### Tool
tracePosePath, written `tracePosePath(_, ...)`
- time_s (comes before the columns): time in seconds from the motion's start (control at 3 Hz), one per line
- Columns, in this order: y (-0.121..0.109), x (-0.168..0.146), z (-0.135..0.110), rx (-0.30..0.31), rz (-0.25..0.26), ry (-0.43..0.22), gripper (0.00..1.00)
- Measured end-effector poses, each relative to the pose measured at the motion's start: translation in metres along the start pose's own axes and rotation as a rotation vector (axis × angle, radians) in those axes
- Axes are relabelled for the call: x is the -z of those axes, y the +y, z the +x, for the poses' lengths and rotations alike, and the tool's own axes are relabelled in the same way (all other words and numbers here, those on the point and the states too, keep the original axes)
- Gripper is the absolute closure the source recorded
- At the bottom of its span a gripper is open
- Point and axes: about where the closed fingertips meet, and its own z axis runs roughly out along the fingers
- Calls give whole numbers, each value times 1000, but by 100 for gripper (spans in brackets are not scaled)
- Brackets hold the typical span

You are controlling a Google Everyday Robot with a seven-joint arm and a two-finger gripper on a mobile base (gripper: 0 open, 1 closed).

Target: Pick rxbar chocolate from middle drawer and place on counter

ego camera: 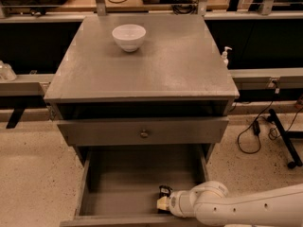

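- Gripper (164, 201) is inside the open middle drawer (123, 188), front right; its grip state cannot be told.
- White bowl (129, 36) stands on the counter (161, 67).

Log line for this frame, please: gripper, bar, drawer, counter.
gripper: inside middle drawer, front right | rxbar chocolate: not discernible | middle drawer: open | counter: white bowl, back left
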Motion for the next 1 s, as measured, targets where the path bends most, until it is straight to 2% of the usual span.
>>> tracePosePath(0.33, 0, 0, 0, 0, 0, 0, 100)
tracePosePath(0.67, -16, -10, -2, 16, 18, -25, 100)
tracePosePath(1.0, -44, -18, -5, 14, 53, -52, 100)
